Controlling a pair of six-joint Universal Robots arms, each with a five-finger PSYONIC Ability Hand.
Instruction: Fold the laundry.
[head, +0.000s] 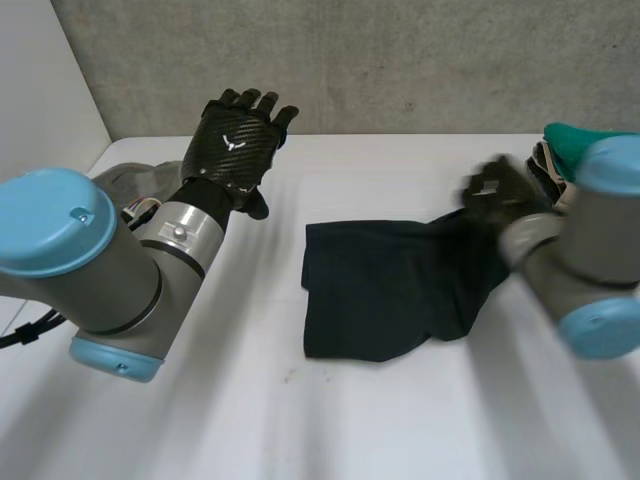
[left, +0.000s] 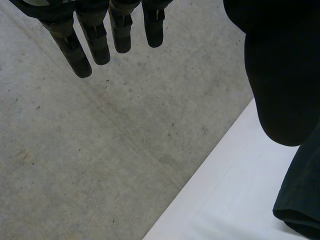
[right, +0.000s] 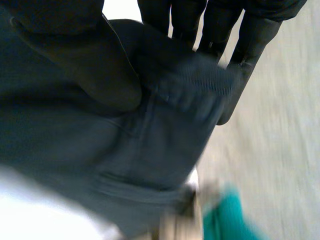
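Worktop (head: 400, 420): one, white, its far edge against a grey concrete wall (head: 400, 60).

Arms: two. The left arm (head: 100, 270) reaches toward the far left of the worktop. The right arm (head: 590, 270) comes in from the right, partly cut off by the view's edge.

Dark garment (head: 380, 290): one, lying right of centre on the worktop. Most of it is flat. Its right end is drawn up off the surface to the right hand. What kind of garment it is cannot be made out. The right wrist view shows a ribbed band and a seam near the held part.

Hands: two.
- Left hand (head: 235, 140): raised above the far left of the worktop, well apart from the garment. Its fingers (left: 100, 35) are straight and spread and hold nothing. In the left wrist view one edge of the garment lies on the worktop past the thumb.
- Right hand (head: 500, 190): blurred in the head view. In the right wrist view its thumb (right: 85, 60) presses on top of the cloth and its fingers (right: 250, 40) lie behind it, so the garment's edge is pinched between them.

Other cloth:
- One teal piece (head: 572, 140) at the far right, partly hidden by the right arm. Something darker lies under it, too obscured to identify.
- One grey cloth (head: 125, 180) at the far left, mostly covered by the left arm.
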